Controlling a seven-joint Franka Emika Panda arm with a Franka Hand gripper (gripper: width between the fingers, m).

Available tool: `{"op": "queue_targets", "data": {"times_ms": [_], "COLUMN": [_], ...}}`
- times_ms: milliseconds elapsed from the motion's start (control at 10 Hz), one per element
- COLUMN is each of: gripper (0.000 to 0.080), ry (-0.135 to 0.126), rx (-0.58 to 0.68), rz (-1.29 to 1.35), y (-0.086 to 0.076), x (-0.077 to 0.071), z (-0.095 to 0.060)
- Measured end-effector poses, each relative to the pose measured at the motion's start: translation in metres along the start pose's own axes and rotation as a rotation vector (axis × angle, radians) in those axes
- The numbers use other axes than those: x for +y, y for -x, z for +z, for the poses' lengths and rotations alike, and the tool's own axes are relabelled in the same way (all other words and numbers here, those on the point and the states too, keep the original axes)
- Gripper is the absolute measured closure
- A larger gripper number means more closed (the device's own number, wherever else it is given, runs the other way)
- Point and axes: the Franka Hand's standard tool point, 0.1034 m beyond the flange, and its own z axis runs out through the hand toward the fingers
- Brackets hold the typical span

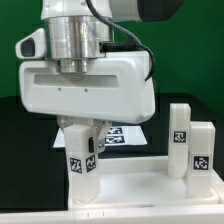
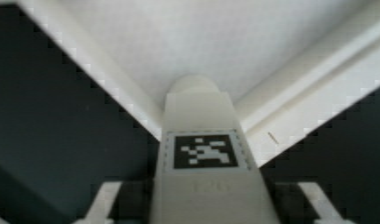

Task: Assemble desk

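The desk top (image 1: 140, 186) lies flat and white at the front. One white tagged leg (image 1: 79, 160) stands upright on it at the exterior view's left. My gripper (image 1: 80, 138) hangs straight over this leg. In the wrist view the leg (image 2: 206, 150) sits between my fingers (image 2: 109, 200). My gripper (image 2: 210, 206) is closed on the leg. The desk top's white edges (image 2: 102, 62) meet in a corner beyond the leg. Two more legs (image 1: 180, 135) (image 1: 201, 150) stand upright at the exterior view's right. The fourth leg is out of view.
The marker board (image 1: 118, 134) lies on the black table behind the desk top, partly hidden by my gripper. A green wall stands at the back. The two right-hand legs stand close together near the desk top's far right edge.
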Motion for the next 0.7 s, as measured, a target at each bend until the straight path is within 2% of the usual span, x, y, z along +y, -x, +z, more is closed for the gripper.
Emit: {"op": "queue_targets", "data": {"times_ms": [100,200,300,600,700], "gripper": [0.0515,0.0515,0.0515,0.0509,0.0509], "ry": [-0.005,-0.036,-0.057,-0.054,-0.054], "rx": [-0.003,-0.029,-0.052,-0.058,-0.057], "rz": [0.210,0.437,0.592,0.757,0.740], "y": [0.0004,-0.0010,-0.0017,-0.0002,-0.0002], "x": [-0.0008,-0.0012,-0.0020,-0.0044,-0.0044], "z": [0.0007,0.0005,0.0000,-0.0006,-0.0005]}}
